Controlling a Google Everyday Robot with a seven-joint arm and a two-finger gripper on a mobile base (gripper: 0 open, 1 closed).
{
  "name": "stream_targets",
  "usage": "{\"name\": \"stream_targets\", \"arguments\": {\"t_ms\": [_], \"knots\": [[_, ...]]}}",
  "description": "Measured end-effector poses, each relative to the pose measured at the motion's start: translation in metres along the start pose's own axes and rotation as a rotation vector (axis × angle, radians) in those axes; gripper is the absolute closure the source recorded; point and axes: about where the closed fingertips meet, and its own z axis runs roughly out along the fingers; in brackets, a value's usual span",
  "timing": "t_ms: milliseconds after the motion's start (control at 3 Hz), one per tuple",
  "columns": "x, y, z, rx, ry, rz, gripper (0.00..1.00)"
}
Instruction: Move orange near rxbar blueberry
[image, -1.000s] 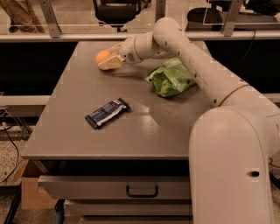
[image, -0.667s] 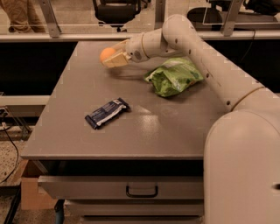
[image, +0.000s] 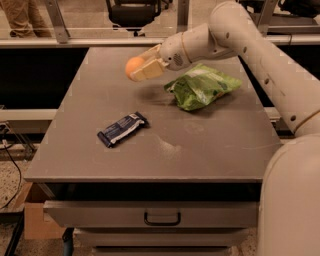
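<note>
The orange is a small round fruit held between the pale fingers of my gripper, lifted clear above the back middle of the grey table. The gripper is shut on it. The rxbar blueberry lies flat in its dark navy wrapper at the table's front left, well below and slightly left of the held orange. My white arm reaches in from the right.
A light-green snack bag lies at the back right of the table, just right of the gripper. A drawer with a handle is under the table's front edge. A cardboard box sits on the floor at left.
The gripper has lifted the orange off the table's back and carried it forward and to the right, higher above the surface. The bar and the green bag have not moved.
</note>
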Motion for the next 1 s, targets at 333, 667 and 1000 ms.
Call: {"name": "stream_targets", "arguments": {"t_ms": [333, 667, 1000], "knots": [[0.016, 0.035, -0.008, -0.111, 0.064, 0.0, 1.0], [0.032, 0.055, -0.008, -0.176, 0.119, -0.012, 1.0], [0.042, 0.065, -0.007, -0.206, 0.154, -0.016, 0.86]]}}
